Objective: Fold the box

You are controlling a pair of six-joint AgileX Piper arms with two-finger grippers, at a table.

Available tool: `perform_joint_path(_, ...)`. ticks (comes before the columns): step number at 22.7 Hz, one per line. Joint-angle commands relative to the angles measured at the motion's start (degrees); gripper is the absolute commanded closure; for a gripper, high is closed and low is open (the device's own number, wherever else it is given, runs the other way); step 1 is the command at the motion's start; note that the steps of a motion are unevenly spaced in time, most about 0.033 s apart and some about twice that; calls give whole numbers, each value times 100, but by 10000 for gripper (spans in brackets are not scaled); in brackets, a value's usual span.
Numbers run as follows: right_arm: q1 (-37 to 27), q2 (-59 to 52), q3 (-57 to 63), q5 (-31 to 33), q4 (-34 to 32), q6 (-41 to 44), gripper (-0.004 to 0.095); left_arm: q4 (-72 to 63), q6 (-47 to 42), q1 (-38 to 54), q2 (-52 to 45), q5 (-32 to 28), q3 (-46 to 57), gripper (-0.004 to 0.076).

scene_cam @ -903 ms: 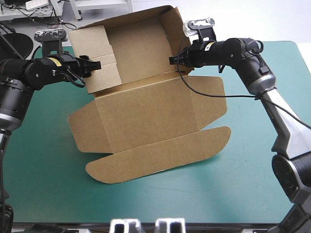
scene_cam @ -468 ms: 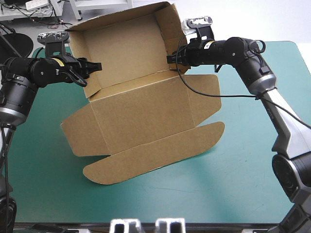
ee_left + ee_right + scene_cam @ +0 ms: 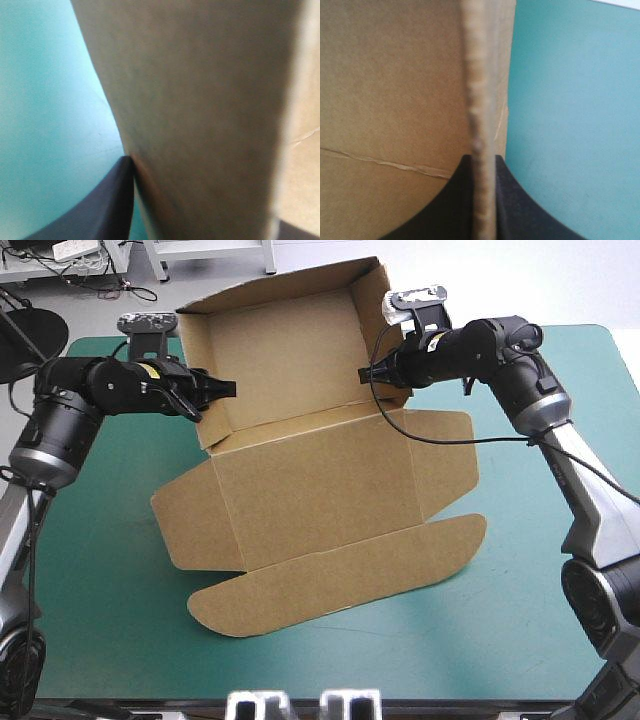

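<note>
The left gripper [image 3: 222,389] is clamped on the left wall of the box [image 3: 300,480], and the right gripper [image 3: 366,374] grips the right wall. The box is held up over the table [image 3: 520,620]. Since earlier its left wall has opened outward and both walls now stand, so tucking probably comes next.

My two arms have rounded black segments toward the wrists and smooth silver-grey links lower down, joined by round black joints. My left arm [image 3: 75,400] carries a small yellow mark [image 3: 148,370] near the wrist, and my right arm [image 3: 545,405] bears one as well. My left gripper [image 3: 222,389] and my right gripper [image 3: 366,374] each end in broad, matte black fingers [image 3: 520,210], curved like fins and widening toward the base.
</note>
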Motion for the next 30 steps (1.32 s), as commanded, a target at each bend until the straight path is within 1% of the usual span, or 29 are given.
perform_joint_path(1,29,-355,-200,219,-463,42,928,-90,323,-408,48,-246,-145,733)
perform_joint_path(4,29,-332,-200,569,-801,190,928,-66,313,-683,325,-269,-145,733)
perform_joint_path(5,29,-324,-200,631,-829,223,928,-55,313,-769,435,-269,-145,733)
perform_joint_path(6,29,-256,-200,891,-839,224,928,-55,301,-932,642,-245,-145,733)
perform_joint_path(7,29,-230,-200,989,-839,224,928,-55,291,-1009,760,-215,-145,733)
perform_joint_path(8,29,-102,-200,1279,-827,224,928,-55,291,-1124,990,-88,-156,733)
perform_joint_path(9,29,-13,-200,1407,-820,238,928,-55,291,-1184,1102,10,-177,733)
perform_joint_path(10,29,156,-200,1682,-780,264,928,-68,320,-1278,1292,224,-254,733)
perform_joint_path(11,29,222,-187,1723,-757,273,928,-68,320,-1316,1384,335,-291,733)
perform_joint_path(12,29,338,-162,1723,-563,334,928,-54,320,-1393,1517,496,-371,733)
perform_joint_path(14,29,535,-162,1723,-380,337,928,-54,320,-1393,1632,637,-481,733)
perform_joint_path(18,29,787,-68,1723,-339,607,928,422,131,-1371,1794,1036,-656,733)
perform_joint_path(22,29,883,470,1723,-143,852,928,892,-631,-1316,2105,2043,-710,733)
perform_joint_path(23,29,883,582,1715,-124,862,928,966,-909,-1278,2128,2023,-710,733)
perform_joint_path(27,29,883,609,1648,-67,862,928,935,-1154,-1269,2006,1489,-719,733)
perform_joint_path(30,29,883,609,1533,-13,977,928,1005,-1168,-1232,1957,1403,-733,733)
